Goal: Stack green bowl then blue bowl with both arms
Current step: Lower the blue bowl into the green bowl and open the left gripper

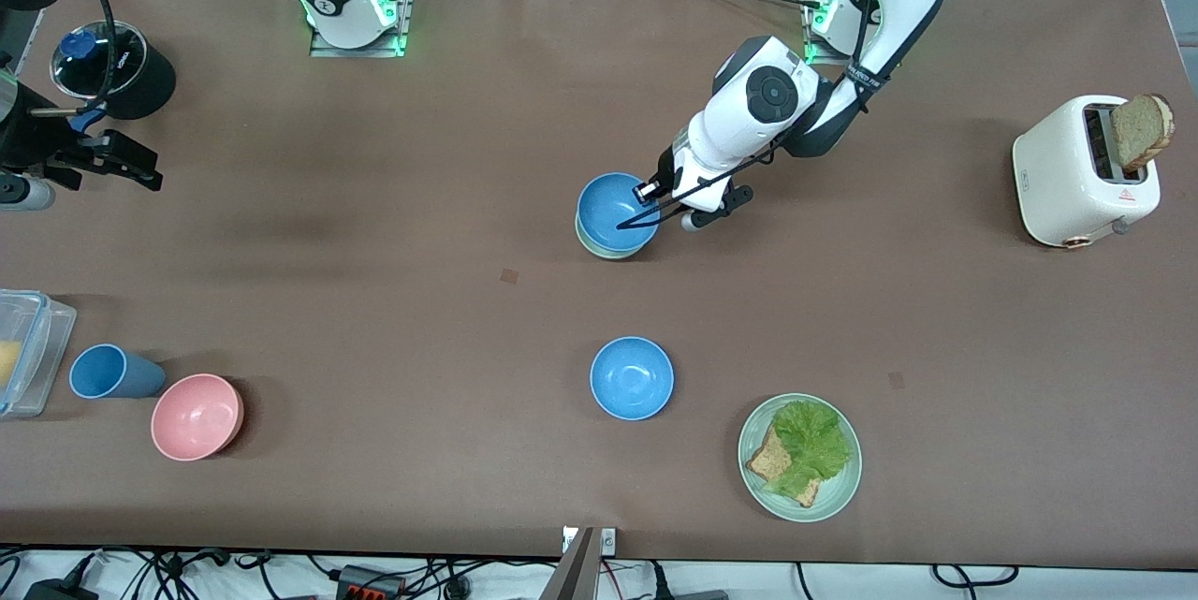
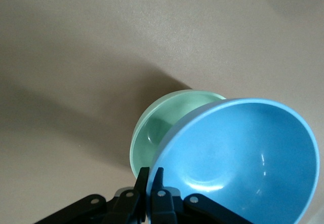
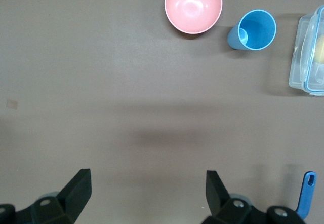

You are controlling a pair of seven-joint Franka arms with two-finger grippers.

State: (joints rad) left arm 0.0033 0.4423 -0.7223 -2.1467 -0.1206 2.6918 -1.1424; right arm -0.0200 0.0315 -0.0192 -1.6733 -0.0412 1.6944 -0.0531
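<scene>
The left gripper (image 1: 648, 195) was seen near the middle of the bench (image 1: 374, 235), its jaws clamped on the rim of the blue bowl (image 1: 613, 210), on the side of that rim toward the left arm's end of the bench. In the left wrist view the rim of the blue bowl (image 2: 243, 158) was pinched between the two fingers (image 2: 158, 181), and the bowl was tilted over the green bowl (image 2: 157, 133). The green bowl (image 1: 599, 249) was set on the bench directly beneath it, so that only a thin pale crescent of its rim was shown under the blue one in the front view. The blue bowl was not fully seated in the green bowl.

A second blue bowl (image 1: 632, 377) was placed nearer the front edge, well apart from the pair. Beside it, toward the left arm's end, a pale green plate (image 1: 842, 488) with bread and lettuce was found.

The right gripper (image 1: 112, 160) was held waiting over the bench's edge at the right arm's end, its jaws spread wide and gripping nothing. In the right wrist view, the right gripper (image 3: 147, 196) was shown over bare bench, with a pink bowl (image 3: 193, 6), a blue cup (image 3: 255, 30) and a clear container (image 3: 309, 51) in sight.

A toaster (image 1: 1076, 174) with a slice of bread stood near the edge at the left arm's end.
</scene>
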